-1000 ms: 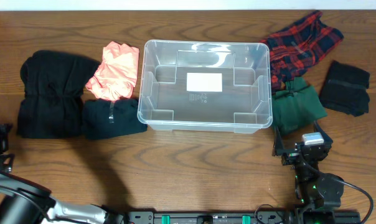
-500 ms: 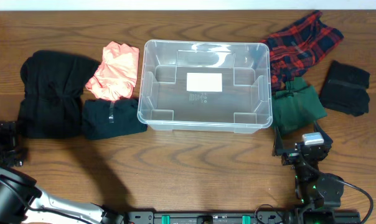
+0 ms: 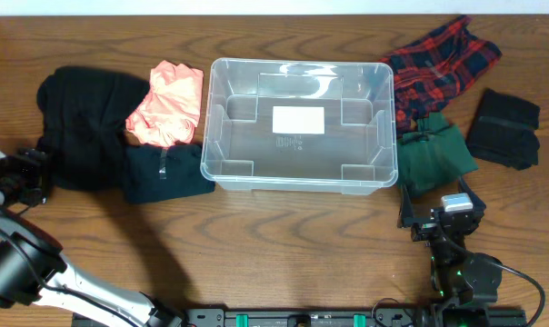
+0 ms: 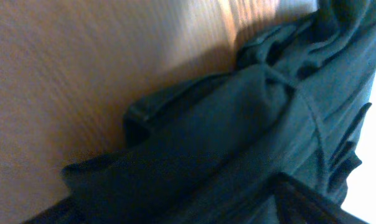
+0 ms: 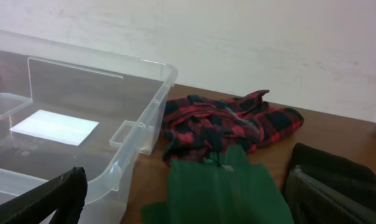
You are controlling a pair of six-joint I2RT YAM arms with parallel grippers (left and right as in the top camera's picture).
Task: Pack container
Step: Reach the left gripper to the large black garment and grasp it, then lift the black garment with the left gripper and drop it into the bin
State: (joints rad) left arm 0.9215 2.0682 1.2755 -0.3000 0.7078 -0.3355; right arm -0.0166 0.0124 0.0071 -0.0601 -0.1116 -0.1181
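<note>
The large clear plastic tub (image 3: 205,136) sits empty in the middle of the wooden bench (image 3: 284,245). The left pincer (image 3: 24,173) is at the bulky black garment's (image 3: 84,127) left edge. Whether it grips cannot be told, and it should pinch a thick fold. The right pincer (image 3: 441,211) rests released.

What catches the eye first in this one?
The clear container sits empty mid-table, white label showing through its base. Clothes flank it: a big black pile and a pink garment on its left, a red plaid garment and a green garment on its right. The left gripper is at the black pile's edge.
</note>
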